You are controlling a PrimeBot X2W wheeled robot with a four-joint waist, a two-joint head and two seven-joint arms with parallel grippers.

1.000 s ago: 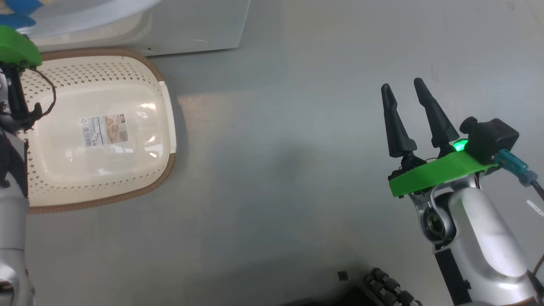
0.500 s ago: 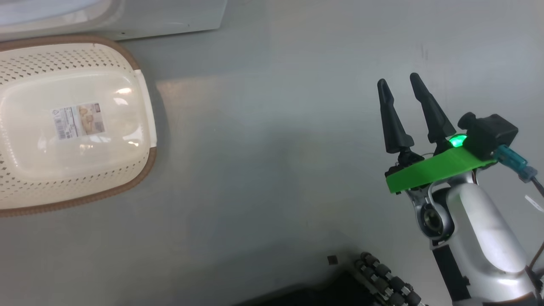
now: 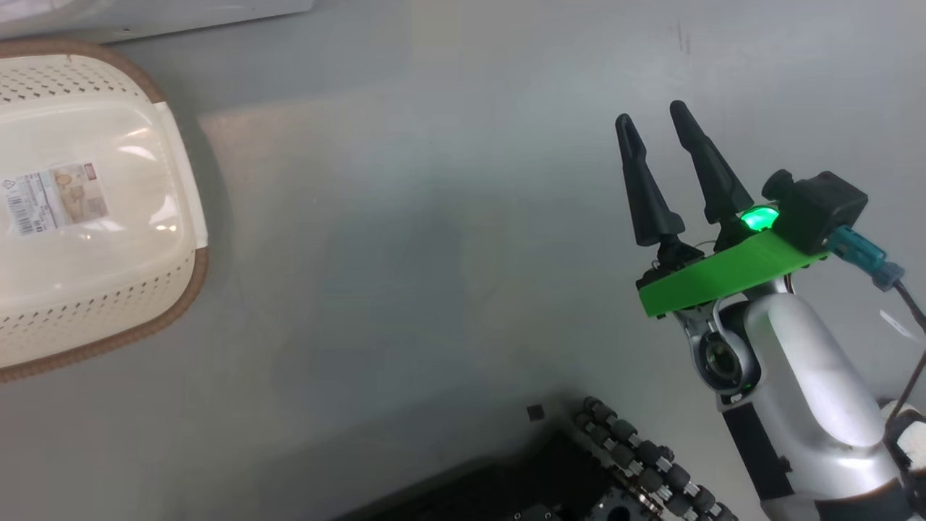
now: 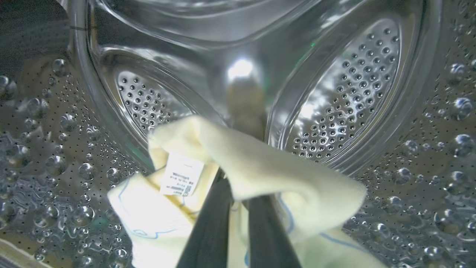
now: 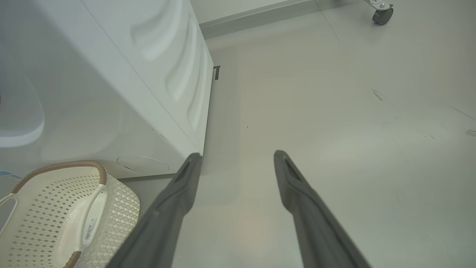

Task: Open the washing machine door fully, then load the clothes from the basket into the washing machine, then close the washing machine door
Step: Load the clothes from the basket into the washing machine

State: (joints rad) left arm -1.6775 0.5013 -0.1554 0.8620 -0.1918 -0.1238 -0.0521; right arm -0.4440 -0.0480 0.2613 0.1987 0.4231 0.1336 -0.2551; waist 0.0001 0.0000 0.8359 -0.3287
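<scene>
Washer (image 5: 111, 74) on the left, and the left arm is deep in its drum (image 4: 346, 93), back wall dead ahead. The basket (image 3: 72, 318) sits on the floor (image 3: 434, 253) with nothing in it. The clothes (image 4: 260, 167) drape over the left gripper (image 4: 240, 203), pinched tight between its fingers. Let go here and I'd say they land inside. The right gripper (image 3: 652, 114) is spread wide, holding nothing, well away over the floor.

My head camera has swung right over the last second, so the basket (image 3: 108, 304) has slid to the view's left edge, its left part now cut off. The washing machine (image 3: 108, 11) behind the basket has shrunk to a thin strip. Well right of the basket, more of my dark wheeled base (image 3: 629, 463) shows, and the right tool (image 3: 651, 113) sits slightly higher in frame.
</scene>
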